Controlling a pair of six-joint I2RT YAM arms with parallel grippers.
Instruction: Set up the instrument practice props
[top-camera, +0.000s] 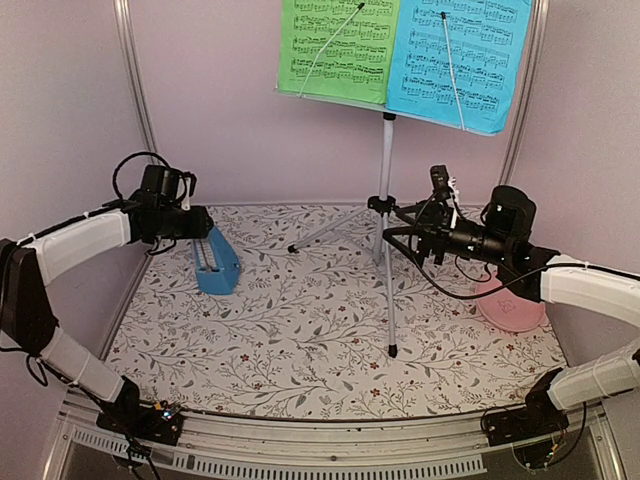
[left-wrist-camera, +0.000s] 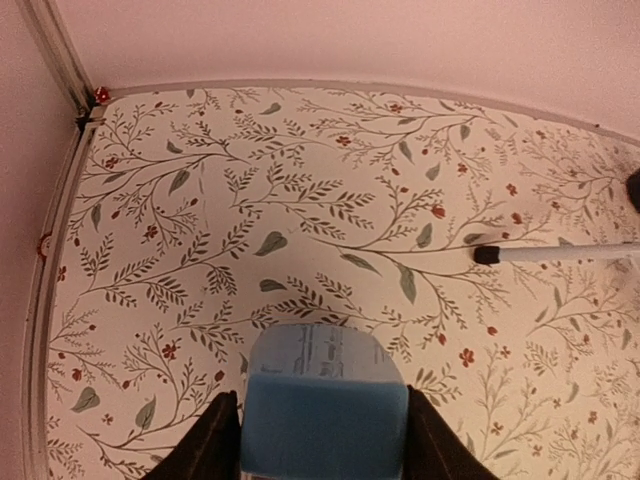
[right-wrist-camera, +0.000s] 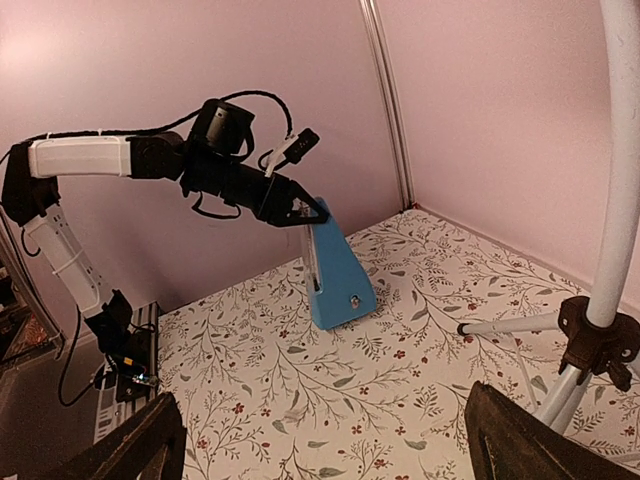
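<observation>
left gripper (left-wrist-camera: 322, 432) is clamping on the narrow top of the blue metronome (right-wrist-camera: 335, 275), its dark fingers (left-wrist-camera: 213, 442) pressing against the two sides with the blue body filling the gap between them. the metronome is standing on its base on the flowered desk (top-camera: 300, 340), directly under this gripper, and the left arm is reaching in to it from the side. beyond the gripper, bare flowered desk is running up to the pink wall (left-wrist-camera: 350, 40). off to the gripper's right, one black-tipped leg of the stand is lying across the cloth, well apart from the metronome.

right gripper (top-camera: 400, 238) is hanging with its fingers (right-wrist-camera: 150, 440) spread wide apart and nothing between them but the desk below. it is hovering just beside the pole of the silver music stand (top-camera: 385, 170), which is standing on its tripod legs. the pole is rising past this gripper on its right side, near but not touching as far as i can tell. high above the gripper, the stand is carrying the green sheet (top-camera: 338, 45) and the blue sheet (top-camera: 460, 60) side by side, green on the left, each with a thin wire arm lying across it. behind this gripper, under the right arm, a pink plate (top-camera: 510, 308) is sitting at the desk's edge.
</observation>
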